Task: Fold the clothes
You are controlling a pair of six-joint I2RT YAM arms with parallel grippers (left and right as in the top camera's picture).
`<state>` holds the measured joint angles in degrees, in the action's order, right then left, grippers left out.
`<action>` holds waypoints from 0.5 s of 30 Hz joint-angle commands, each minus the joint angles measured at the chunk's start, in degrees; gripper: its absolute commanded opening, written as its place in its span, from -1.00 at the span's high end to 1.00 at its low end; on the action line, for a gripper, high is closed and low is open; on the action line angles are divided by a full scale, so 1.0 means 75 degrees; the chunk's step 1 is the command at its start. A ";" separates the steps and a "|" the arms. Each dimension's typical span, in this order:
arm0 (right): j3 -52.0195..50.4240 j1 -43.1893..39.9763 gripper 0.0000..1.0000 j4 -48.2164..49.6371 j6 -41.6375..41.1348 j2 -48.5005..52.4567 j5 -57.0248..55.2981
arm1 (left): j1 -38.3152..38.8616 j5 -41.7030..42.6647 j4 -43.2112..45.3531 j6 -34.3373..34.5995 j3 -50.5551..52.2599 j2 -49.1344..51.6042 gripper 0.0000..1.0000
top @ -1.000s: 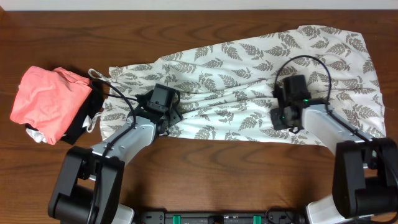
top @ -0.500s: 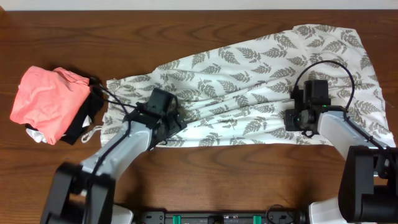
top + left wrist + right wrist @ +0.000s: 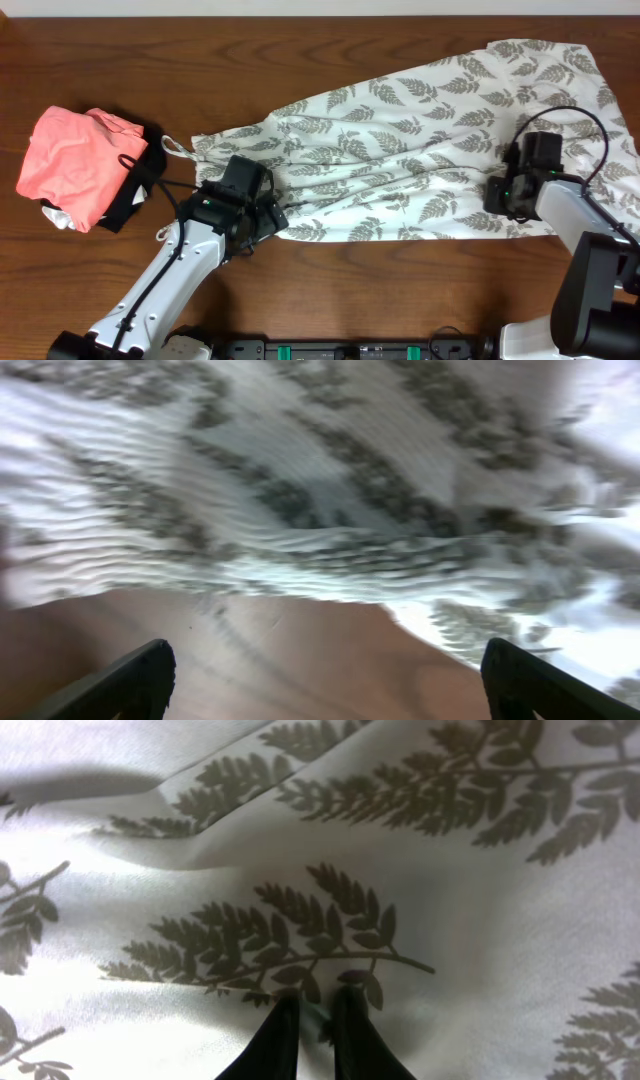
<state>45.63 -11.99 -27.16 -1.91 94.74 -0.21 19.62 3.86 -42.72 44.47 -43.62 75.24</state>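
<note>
My left pincer (image 3: 325, 672) was spread wide over the near edge of the thin white fern-printed fabric garment (image 3: 400, 130); right pincer (image 3: 312, 1012) pinched its right end.

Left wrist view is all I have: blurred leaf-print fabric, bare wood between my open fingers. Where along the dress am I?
Observer: The left gripper hangs over the near edge of the dress, at its narrow strap end.
Operator: And the right arm?
Observer: The right gripper is pinched shut on the fabric at the wide hem end.
Operator: Anything beside me?
Observer: A salmon-pink garment with black cloth against it lies left of the straps.
</note>
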 commanded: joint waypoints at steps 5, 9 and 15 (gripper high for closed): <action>-0.0551 -0.0364 0.76 -0.0283 -0.0312 0.0551 -0.0708 | -0.0032 0.0513 -0.0723 0.0338 0.0058 -0.0003 -0.96; -0.0551 -0.0364 0.77 -0.0262 -0.0312 0.0551 -0.0702 | -0.0032 0.0519 -0.0764 0.1868 0.0204 -0.0003 -0.96; -0.0551 -0.0364 0.76 -0.0262 -0.0315 0.0551 -0.0699 | -0.0143 -0.0303 -0.0597 0.2430 0.0583 -0.0003 -0.96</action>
<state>45.63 -13.61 -27.35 -3.33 94.72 -0.64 19.49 5.93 -46.85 58.22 -40.73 75.24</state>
